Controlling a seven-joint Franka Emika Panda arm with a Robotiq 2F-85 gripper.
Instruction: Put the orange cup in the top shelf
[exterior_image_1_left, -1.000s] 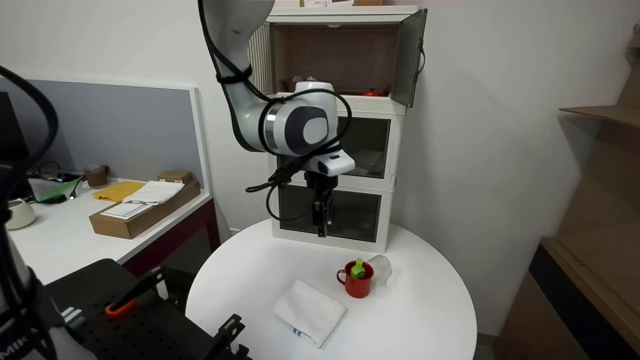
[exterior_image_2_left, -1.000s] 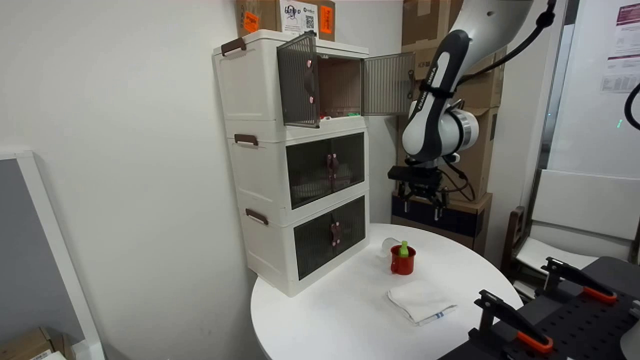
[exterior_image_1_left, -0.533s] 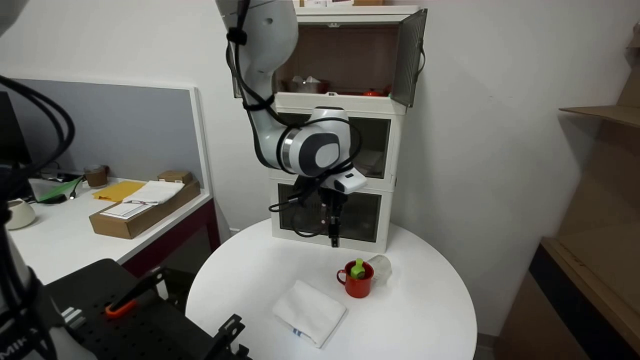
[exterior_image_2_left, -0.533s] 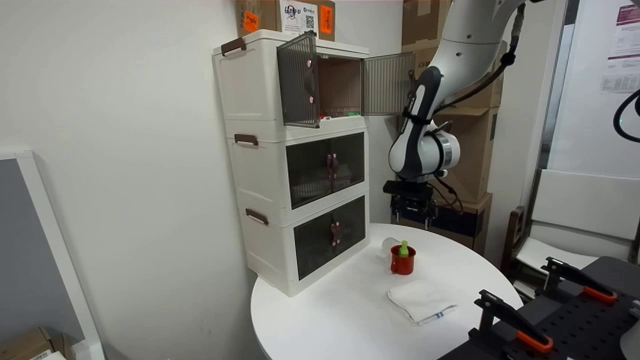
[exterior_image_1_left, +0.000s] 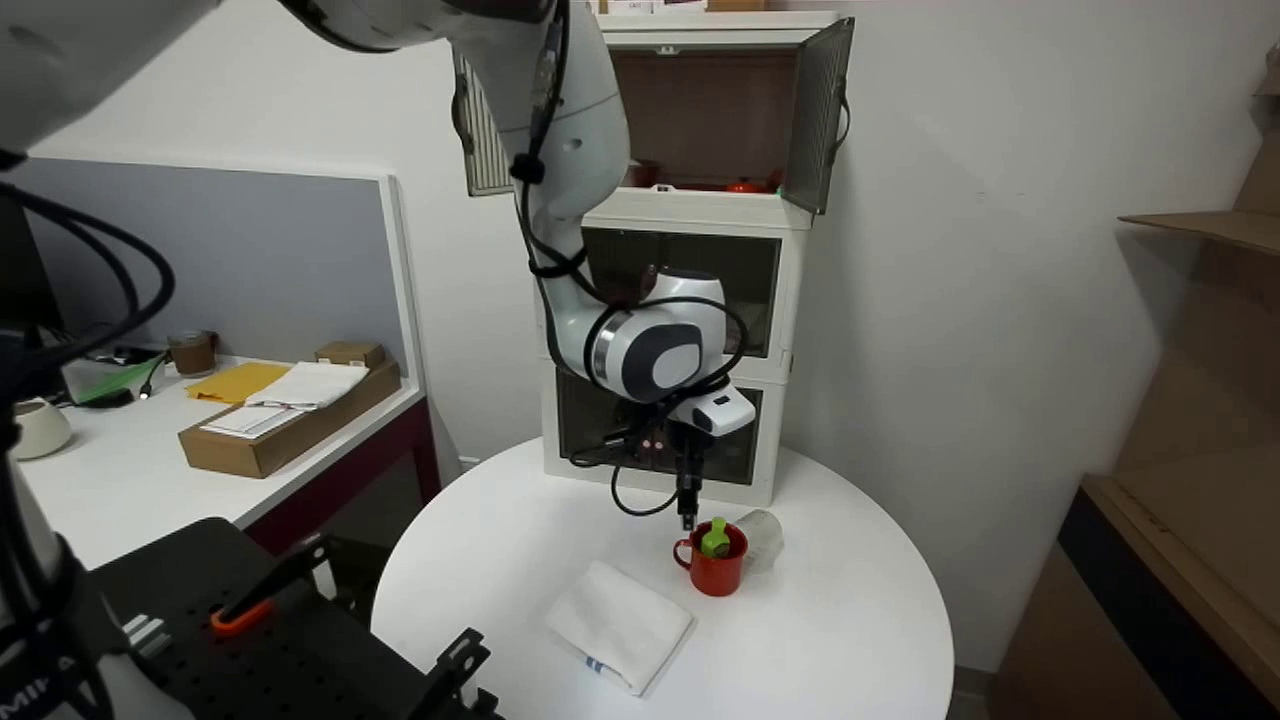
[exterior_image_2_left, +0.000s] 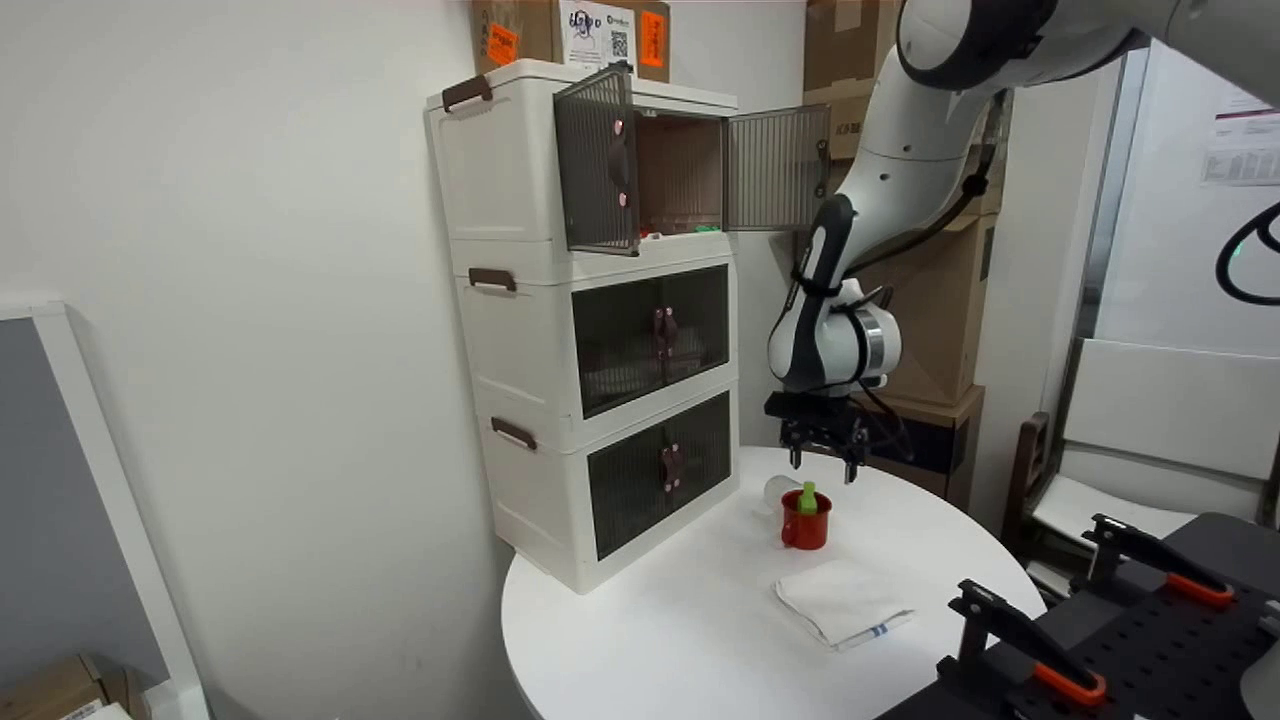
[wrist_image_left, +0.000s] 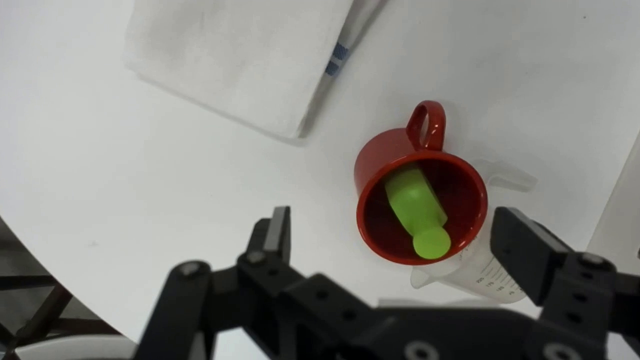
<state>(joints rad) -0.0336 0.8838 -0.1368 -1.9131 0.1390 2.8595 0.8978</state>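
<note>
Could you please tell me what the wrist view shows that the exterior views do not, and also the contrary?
Only the wrist view shows the printed scale of the transparent measuring cup; its handle and spout are clear only there.

Only the exterior views show the top shelf with its doors open, and the robot arm.

All share the hand, the round white table, the folded white cloth with blue stripes, the measuring cup, and the red mug with a green object inside.
</note>
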